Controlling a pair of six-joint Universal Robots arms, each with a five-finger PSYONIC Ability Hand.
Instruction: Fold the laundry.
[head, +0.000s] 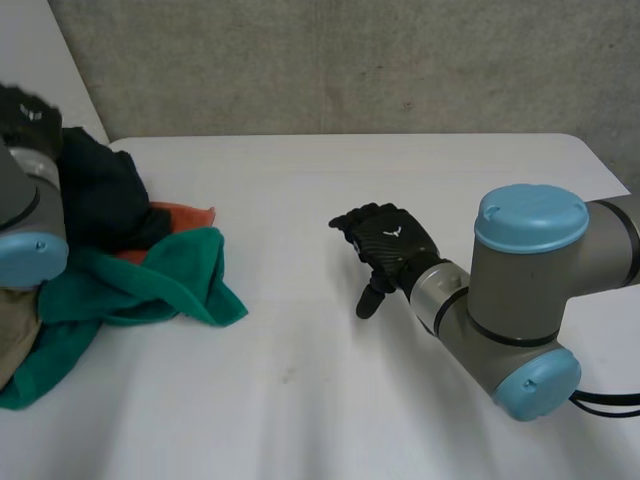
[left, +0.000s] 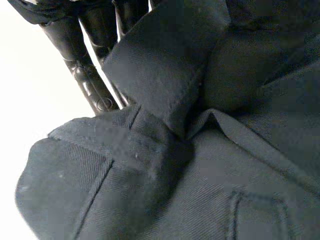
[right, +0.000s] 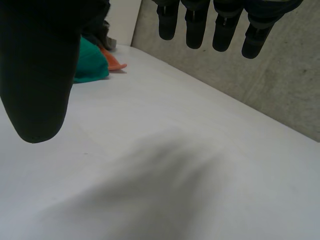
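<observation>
Head view, laundry heap (head: 120, 272) crumpled, dark, green and orange

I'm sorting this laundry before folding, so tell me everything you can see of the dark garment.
The dark garment is near-black, a twill-looking weave with stitched seams, a folded-over band and a pocket-like stitched outline. It hangs crumpled, with an orange cloth peeking out from under it and a green cloth in front. The left robot hand holds it up by one of its folds.

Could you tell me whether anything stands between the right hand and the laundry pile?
Nothing visible does: bare white table lies between the right hand and the green cloth, the pile's nearest piece.
</observation>
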